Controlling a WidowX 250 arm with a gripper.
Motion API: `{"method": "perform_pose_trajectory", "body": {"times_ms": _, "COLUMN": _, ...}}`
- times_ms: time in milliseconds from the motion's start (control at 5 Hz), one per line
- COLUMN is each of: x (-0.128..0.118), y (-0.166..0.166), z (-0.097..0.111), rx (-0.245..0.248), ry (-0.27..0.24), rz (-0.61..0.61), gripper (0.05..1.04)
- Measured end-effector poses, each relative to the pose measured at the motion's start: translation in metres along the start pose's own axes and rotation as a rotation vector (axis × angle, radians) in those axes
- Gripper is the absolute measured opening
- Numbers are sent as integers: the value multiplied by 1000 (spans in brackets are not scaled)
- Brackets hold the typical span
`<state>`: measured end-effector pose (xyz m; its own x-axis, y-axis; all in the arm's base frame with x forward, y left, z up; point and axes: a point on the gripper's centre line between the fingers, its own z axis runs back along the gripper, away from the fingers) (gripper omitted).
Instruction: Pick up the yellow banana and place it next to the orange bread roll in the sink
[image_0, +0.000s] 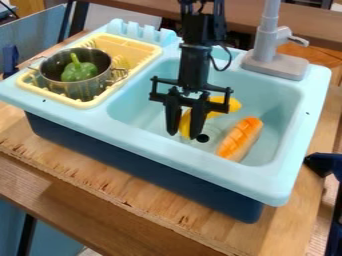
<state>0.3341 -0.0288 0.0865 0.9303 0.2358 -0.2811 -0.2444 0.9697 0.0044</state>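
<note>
Straight down over the basin of the pale blue toy sink (167, 155), in the camera view, hangs the black gripper (184, 135), its fingertips just beyond the drain hole (202, 138) and a little to the picture's left of it. The hand is released: its two fingers stand apart, with yellow showing between them. Whether either finger touches that yellow, I cannot tell.

The yellow toy food (234, 104) lies beyond the drain hole, partly behind the gripper — so much so that its full shape, and whether it is one piece or two, cannot be made out. The upright pose probably lets the fingers fit inside the basin walls without knocking them.

Just to the right of the drain hole, the orange toy food (242, 137) lies lengthwise on the basin floor, slanting away from the camera; the walls around it would stop it rolling off.

Farther off to the left of the drain hole, outside the basin, the yellow drying rack (148, 50) bears a metal pot (79, 89), and its raised edge likely helps the pot sit steady. A green toy pepper (79, 71) rests inside the pot, stem up, hemmed in by the sides. Well beyond the drain hole, the grey faucet (277, 66) stands on the rim — clear of the basin.
</note>
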Motion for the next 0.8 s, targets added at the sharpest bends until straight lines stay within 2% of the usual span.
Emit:
{"method": "perform_pose_trajectory", "body": {"times_ms": 200, "x": 7, "y": -4, "z": -4, "rx": 21, "ry": 11, "rz": -5, "gripper": 364}}
{"method": "perform_pose_trajectory", "body": {"times_ms": 400, "x": 5, "y": -12, "z": -4, "rx": 20, "ry": 13, "rz": -10, "gripper": 364}}
{"method": "perform_pose_trajectory", "body": {"times_ms": 600, "x": -4, "y": -14, "z": -17, "rx": -3, "ry": 57, "rz": 22, "gripper": 436}}
{"method": "perform_pose_trajectory", "body": {"times_ms": 800, "x": -11, "y": -12, "z": -19, "rx": -50, "ry": 94, "rz": 58, "gripper": 703}}
